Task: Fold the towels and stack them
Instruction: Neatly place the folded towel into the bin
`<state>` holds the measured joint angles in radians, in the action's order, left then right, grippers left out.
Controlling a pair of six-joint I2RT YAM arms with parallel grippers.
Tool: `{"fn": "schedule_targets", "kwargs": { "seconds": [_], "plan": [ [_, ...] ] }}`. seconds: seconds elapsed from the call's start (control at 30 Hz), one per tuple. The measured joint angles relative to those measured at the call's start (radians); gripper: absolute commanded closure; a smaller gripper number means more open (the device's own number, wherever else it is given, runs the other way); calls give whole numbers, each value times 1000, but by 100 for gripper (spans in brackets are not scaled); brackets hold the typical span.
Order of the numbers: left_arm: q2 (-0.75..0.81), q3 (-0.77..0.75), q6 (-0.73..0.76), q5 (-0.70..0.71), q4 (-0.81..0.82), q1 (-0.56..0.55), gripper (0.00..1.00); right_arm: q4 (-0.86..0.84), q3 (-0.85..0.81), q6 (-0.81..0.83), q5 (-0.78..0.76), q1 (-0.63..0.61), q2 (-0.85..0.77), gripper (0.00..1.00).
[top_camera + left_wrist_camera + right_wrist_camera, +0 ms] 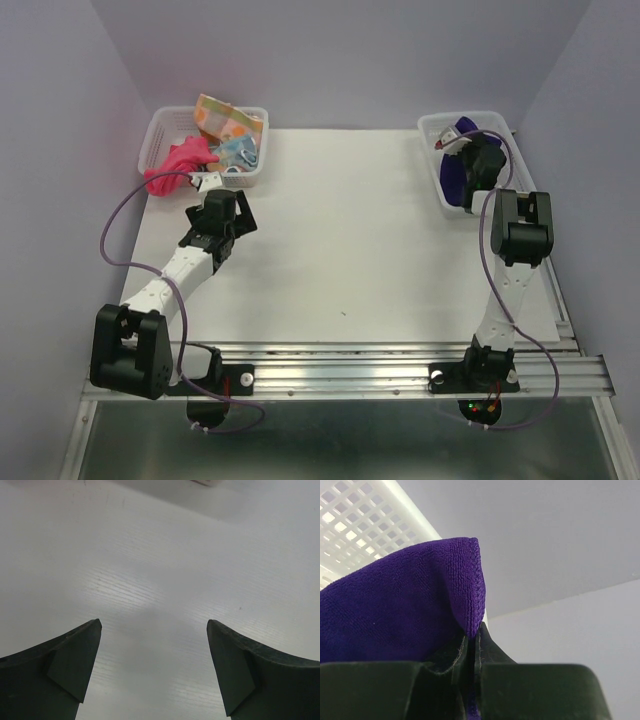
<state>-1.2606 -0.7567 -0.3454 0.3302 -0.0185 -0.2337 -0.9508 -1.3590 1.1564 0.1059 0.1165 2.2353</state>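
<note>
My right gripper (pixel 474 630) is shut on a corner of the dark purple towel (pixel 395 610), whose stitched edge rises above the pinched fingertips. From above, that gripper (pixel 470 150) sits inside the right white mesh basket (pixel 500 120) on the purple towel (pixel 452 175). The left basket (pixel 256 112) holds a bright pink towel (pixel 175 165) spilling over its front rim, an orange-yellow patterned towel (pixel 222 115) and a light-blue patterned towel (pixel 240 152). Just in front of that basket, my left gripper (pixel 208 185) hangs over the bare table. Its dark fingers (pixel 75 655) stand wide open with nothing between them (pixel 154 622).
The white table top (pixel 340 240) lies between the two baskets, walled by pale purple panels at the back and sides. A metal rail (pixel 350 375) with both arm bases runs along the near edge. Purple cables loop beside each arm.
</note>
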Motion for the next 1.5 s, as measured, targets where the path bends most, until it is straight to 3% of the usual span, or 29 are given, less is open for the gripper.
{"fn": "schedule_targets", "kwargs": {
  "seconds": [0.13, 0.2, 0.23, 0.33, 0.37, 0.4, 0.87, 1.07, 1.23, 1.4, 1.5],
  "plan": [
    [-1, -2, 0, 0, 0, 0, 1, -1, 0, -5, 3, 0, 0, 86],
    [-1, -3, 0, 0, 0, 0, 1, -1, 0, -7, 6, 0, 0, 67],
    [-1, -3, 1, -1, 0, 0, 1, 0, 0, -11, 7, -1, 0, 64],
    [-1, -3, 1, -1, 0, 0, 1, 2, 0, -18, 8, -1, 0, 33],
    [-1, -4, 1, -2, 0, 0, 1, 1, -1, -19, 8, -1, 0, 3],
    [-1, -4, 1, -2, 0, 0, 1, 1, -1, -23, 7, -1, 0, 0],
    [3, -22, 2, -16, -1, 0, 1, 1, -5, -202, -81, -17, -41, 0],
    [49, -25, -14, -17, -1, 0, 1, 5, 75, -396, -152, -32, -270, 0],
    [100, -29, -33, -30, -8, 0, 1, 235, 51, -649, -151, -34, -512, 0],
    [119, -29, -39, -48, -17, 0, 1, 696, -216, -867, -179, -39, -502, 0],
    [119, -29, -39, -53, -31, 0, 1, 908, -232, -920, -230, -39, -500, 0]
  ]
}}
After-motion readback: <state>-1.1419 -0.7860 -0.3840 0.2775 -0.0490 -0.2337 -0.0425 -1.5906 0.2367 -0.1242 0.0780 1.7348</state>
